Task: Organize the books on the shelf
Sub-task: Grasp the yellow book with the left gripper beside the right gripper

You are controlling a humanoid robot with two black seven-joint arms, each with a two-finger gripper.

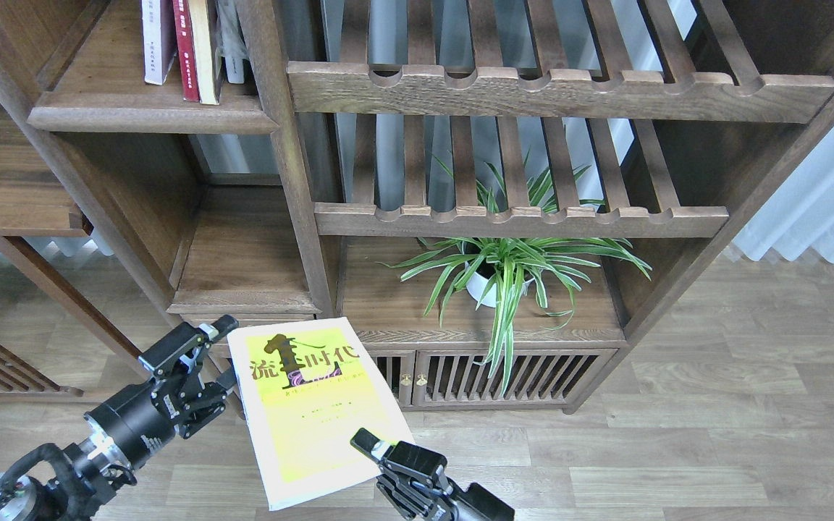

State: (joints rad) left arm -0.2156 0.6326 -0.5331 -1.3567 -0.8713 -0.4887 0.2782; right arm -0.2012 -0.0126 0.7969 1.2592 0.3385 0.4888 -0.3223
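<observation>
Book (pixel 312 409) in yellow-green, held low over the floor between both arms, well below and right of where it belongs. Left gripper (pixel 223 354) is wide open at its upper left edge, not clamping it. Right gripper (pixel 373 449) touches the lower right corner, but whether it pinches or merely props, I cannot tell. Long axis runs from near the left gripper down toward the bottom edge of view, cover facing up. Shelf (pixel 149 116) sits up and left, 3 books (pixel 185 47) upright at its right end. Left arm is nearer, reaching up from the lower left, wrist angled right.
</observation>
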